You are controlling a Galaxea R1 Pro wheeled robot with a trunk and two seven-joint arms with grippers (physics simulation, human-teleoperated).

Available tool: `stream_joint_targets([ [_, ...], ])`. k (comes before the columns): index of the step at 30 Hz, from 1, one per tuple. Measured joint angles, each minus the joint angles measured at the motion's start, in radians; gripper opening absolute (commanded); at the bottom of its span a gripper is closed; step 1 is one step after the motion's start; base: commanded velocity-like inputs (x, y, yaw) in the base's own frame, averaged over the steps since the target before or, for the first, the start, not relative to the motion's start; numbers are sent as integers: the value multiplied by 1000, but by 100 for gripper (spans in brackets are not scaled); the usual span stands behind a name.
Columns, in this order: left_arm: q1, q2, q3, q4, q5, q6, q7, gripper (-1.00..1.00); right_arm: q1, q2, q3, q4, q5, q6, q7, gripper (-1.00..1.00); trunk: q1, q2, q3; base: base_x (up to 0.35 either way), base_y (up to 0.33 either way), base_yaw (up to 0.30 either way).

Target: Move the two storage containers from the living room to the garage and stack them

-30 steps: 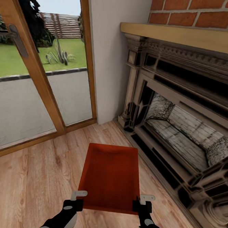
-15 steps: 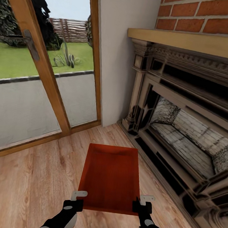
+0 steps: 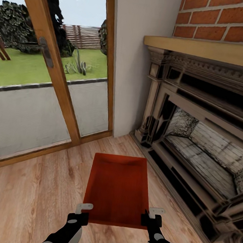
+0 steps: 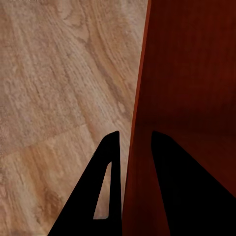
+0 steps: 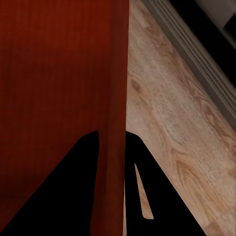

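Step in hand: we judge this the carrying stage; we are in the living room with one storage container (image 3: 117,188) held in front of us, not yet near the garage.
Left hand (image 3: 80,212): closed on the container's near left wall, one finger (image 4: 105,191) outside and one inside it, seen from the left wrist.
Right hand (image 3: 153,216): closed on the near right wall the same way, the wall pinched between its fingers (image 5: 140,187).
Container: orange-red, rectangular, open-topped, straight thin walls, flat matte bottom with faint vertical streaks; held above the wood floor (image 3: 32,191), between the glass door (image 3: 36,93) and the fireplace (image 3: 196,142).
Second container: whereabouts we cannot tell.
Next move, our judgement: turn the base away from this corner and head for the garage, keeping both grips level so the thin walls do not slip.
Floor: light planks, marked grain.
Fireplace: red brick above, pale wood mantel, dark carved surround, grey stone lining.
Door: warm wood frame, dark handle, lawn beyond.
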Motion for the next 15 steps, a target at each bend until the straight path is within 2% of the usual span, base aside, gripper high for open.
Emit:
stream_joint_targets([
  [15,0,0,-7,0,-1,0,1,-100,6,1,-8,3,1,-12,-5,-100,0,0,23,0,0,103],
])
